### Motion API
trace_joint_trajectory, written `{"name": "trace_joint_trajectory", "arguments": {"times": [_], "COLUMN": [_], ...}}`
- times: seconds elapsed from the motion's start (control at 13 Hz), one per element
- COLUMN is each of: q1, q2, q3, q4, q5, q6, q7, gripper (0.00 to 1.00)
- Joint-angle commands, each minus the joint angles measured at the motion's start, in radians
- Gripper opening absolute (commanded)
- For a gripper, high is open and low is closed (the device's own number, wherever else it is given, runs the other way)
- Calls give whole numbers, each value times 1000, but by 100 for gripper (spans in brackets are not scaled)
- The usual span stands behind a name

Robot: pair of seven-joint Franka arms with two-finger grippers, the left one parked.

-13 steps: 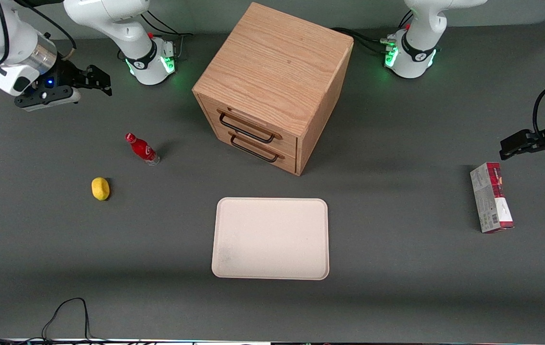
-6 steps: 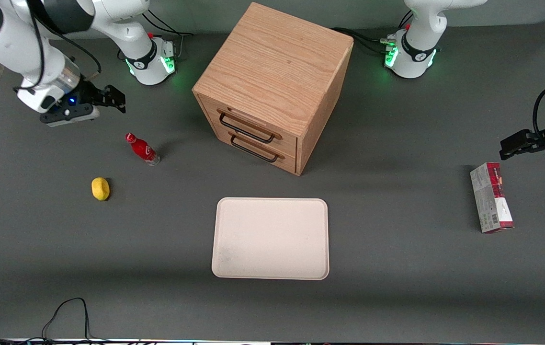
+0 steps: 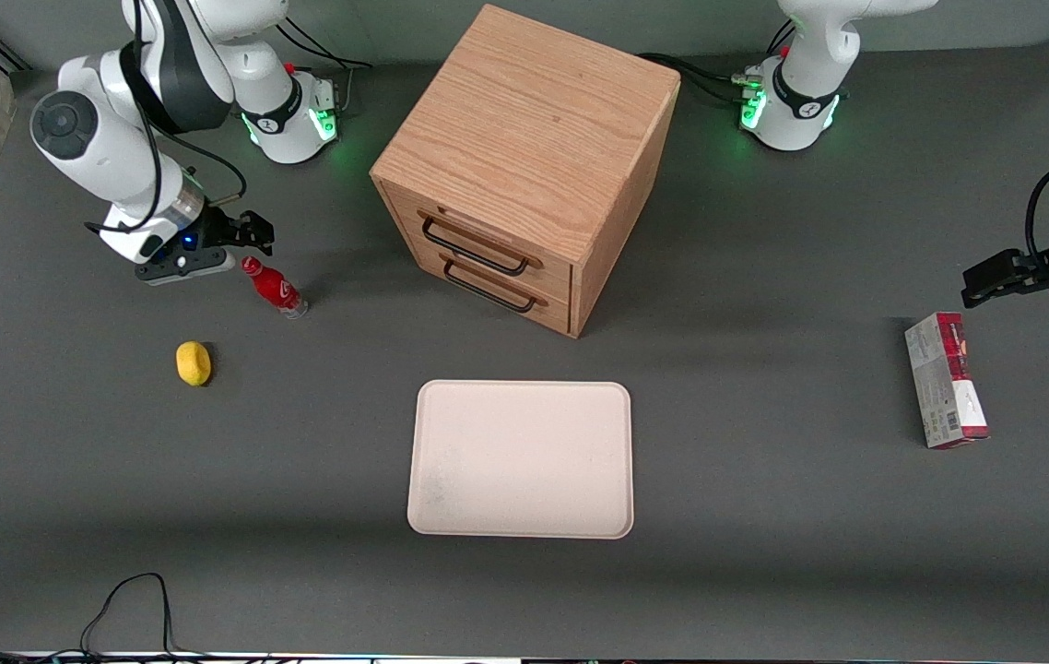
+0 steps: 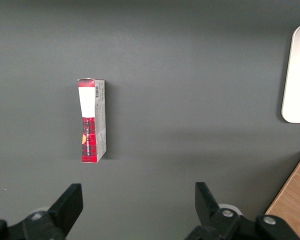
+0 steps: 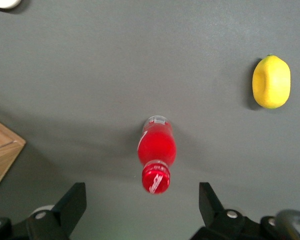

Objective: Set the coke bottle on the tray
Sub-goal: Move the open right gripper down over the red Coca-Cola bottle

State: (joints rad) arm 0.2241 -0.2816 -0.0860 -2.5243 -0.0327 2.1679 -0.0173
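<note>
Coke bottle (image 3: 274, 286): standing upright on the dark table (image 3: 764, 572), well apart from its destination and not yet gripped.

Tray (image 3: 521, 458): lying nearest the front camera, mid-table, bare and awaiting the bottle.

Lemon (image 3: 194, 362): resting nearer the front camera than the bottle, close to it but apart from it.

Cabinet (image 3: 524, 166): sitting farther from the camera than the tray, both drawers closed.

Gripper (image 3: 248, 235): hanging well above the bottle's cap, jaws spread wide; in the wrist view the cap (image 5: 155, 179) is lying between the two fingers (image 5: 70, 207). Over the last second it has been mainly descending, so the approach is still under way; descending further and closing is likely coming next.
</note>
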Motion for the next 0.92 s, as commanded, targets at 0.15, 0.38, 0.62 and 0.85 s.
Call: {"name": "trace_joint_trajectory", "arguments": {"times": [0.15,0.38,0.62,0.85], "q1": [6,6,6,4], "q2": [53,47,45,44], "q3": [-11,-12,-12,-17], "q4": [-37,-76,-88,-88], "q5": [-30,-30,-30,-30], "q6": [98,133,147,147], "q7": [11,11,10,13], "gripper": [100,100,99,3]}}
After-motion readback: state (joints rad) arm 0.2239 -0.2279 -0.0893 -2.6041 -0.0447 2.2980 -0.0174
